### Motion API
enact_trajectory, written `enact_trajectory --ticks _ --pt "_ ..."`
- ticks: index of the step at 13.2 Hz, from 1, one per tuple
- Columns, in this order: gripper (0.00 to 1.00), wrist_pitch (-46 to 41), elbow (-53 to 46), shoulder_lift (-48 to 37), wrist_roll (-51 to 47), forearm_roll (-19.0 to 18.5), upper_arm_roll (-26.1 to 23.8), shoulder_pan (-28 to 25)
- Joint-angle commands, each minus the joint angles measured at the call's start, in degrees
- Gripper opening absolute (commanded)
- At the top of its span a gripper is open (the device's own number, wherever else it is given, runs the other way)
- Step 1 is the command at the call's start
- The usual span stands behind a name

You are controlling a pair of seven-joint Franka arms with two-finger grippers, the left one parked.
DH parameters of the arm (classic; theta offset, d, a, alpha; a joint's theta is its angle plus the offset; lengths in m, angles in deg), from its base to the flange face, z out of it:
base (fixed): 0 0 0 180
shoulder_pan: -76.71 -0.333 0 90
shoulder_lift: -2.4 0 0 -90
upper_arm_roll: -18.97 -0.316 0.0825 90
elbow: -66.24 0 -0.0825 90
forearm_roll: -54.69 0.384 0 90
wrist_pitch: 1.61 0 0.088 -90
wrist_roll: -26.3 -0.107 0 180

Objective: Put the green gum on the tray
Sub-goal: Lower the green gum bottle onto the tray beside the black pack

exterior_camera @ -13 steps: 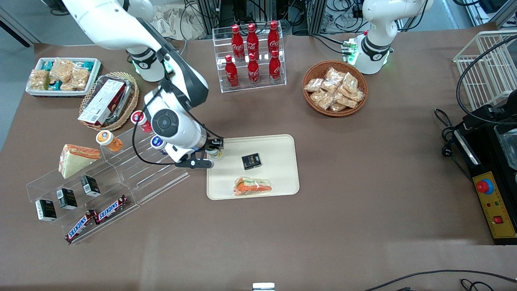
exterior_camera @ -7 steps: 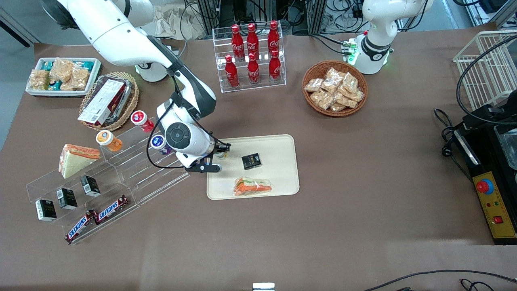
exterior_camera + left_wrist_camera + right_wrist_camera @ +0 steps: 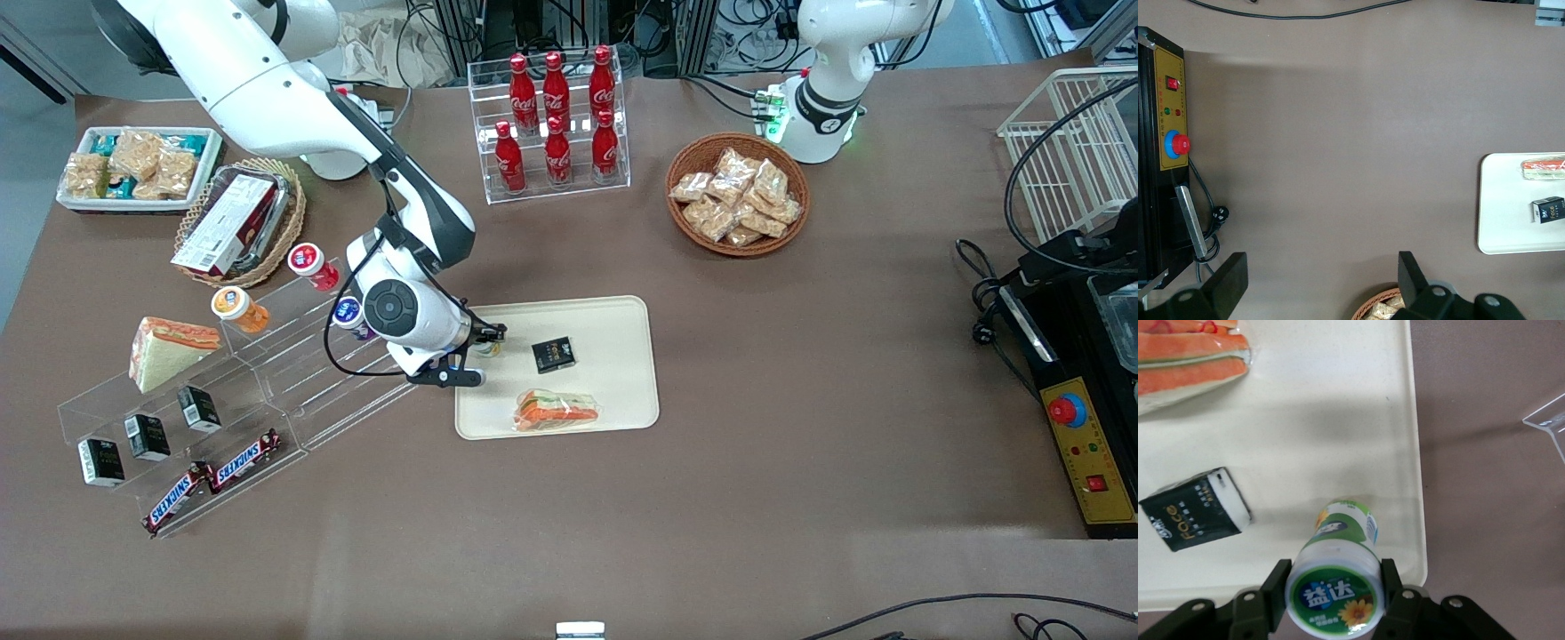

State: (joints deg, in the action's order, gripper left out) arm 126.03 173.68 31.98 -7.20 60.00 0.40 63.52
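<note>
the gripper is clamped on the green gum, one finger on each side of the bottle just under its lid. in the right wrist view the bottle hangs upright over the tray, near the tray's corner, with its base low over or resting on the cream surface; contact cannot be confirmed. in the front view the gripper sits over the tray at its end toward the working arm, and the green gum shows only as a small patch under the wrist.

change over the last second: the wrist has stayed at the tray's edge, beside the clear acrylic display rack, and it appears lower than before. the bottle has travelled with it. nothing else on the table has shifted.

meaning for the task: transport is essentially complete, and the step in hand is the final lowering and release. the bottle is apart from the black box and well apart from the wrapped sandwich that already lie on the tray, so the landing spot is free. the rim is close, so a straight vertical retreat after opening is advisable to avoid tipping the tall, narrow bottle toward the edge.
</note>
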Motion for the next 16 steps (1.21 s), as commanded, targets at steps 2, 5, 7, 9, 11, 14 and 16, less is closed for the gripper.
enact_trajectory --ticks 2,5,7,9,11,14,16 --pt "0.27 0.7 -1.3 1.3 -0.7 -0.5 0.3 -0.5" --pt "0.71 0.7 -1.2 1.2 -0.4 -0.9 0.3 -0.5" --pt "0.97 0.7 -1.3 1.2 -0.4 -1.8 0.3 -0.5" --pt "0.97 0.7 -1.3 0.9 -0.1 -1.8 0.3 -0.4" --pt "0.97 0.2 -1.4 0.1 0.1 -1.8 0.3 -0.3" --pt "0.97 -4.0 -1.7 -4.7 1.7 -1.8 0.3 0.5" --pt "0.97 -9.0 -2.0 -8.3 5.4 -1.8 0.3 2.7"
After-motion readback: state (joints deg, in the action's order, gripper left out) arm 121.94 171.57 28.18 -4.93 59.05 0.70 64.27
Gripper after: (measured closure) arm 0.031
